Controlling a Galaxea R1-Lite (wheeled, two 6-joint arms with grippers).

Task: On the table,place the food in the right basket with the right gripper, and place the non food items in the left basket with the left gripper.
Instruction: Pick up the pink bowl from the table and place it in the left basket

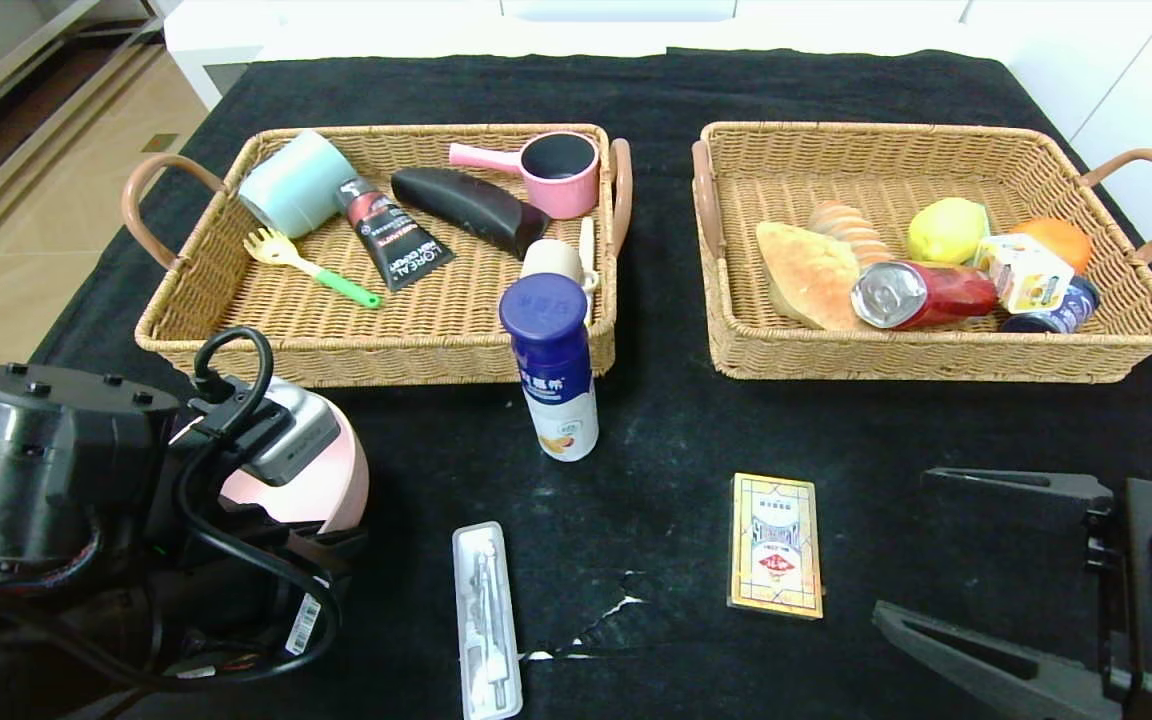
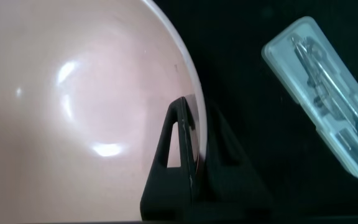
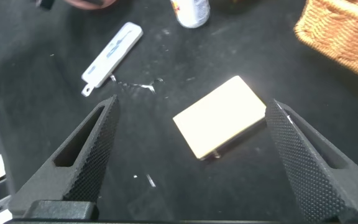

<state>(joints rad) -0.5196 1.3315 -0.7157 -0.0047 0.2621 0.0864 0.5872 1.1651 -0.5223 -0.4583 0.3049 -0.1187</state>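
On the near left of the table lies a pink bowl [image 1: 331, 470] [image 2: 73, 112]. My left gripper [image 2: 194, 112] is shut on its rim, one finger inside and one outside. The left basket [image 1: 236, 335] holds a cup, a tube, a fork and a pink pot. Bread, a can and fruit lie in the right basket [image 1: 936, 362]. A blue-capped yogurt bottle [image 1: 556, 370] stands in front of the left basket. My right gripper [image 1: 901, 545] [image 3: 192, 106] is open at the near right, just beside a yellow card box [image 1: 776, 545] [image 3: 219, 115].
A clear plastic case [image 1: 486, 620] [image 2: 328, 93] with a small tool lies near the front edge, right of the bowl. A black cloth [image 1: 656, 480] covers the table. Small white scuffs [image 1: 596, 620] mark it between the case and the card box.
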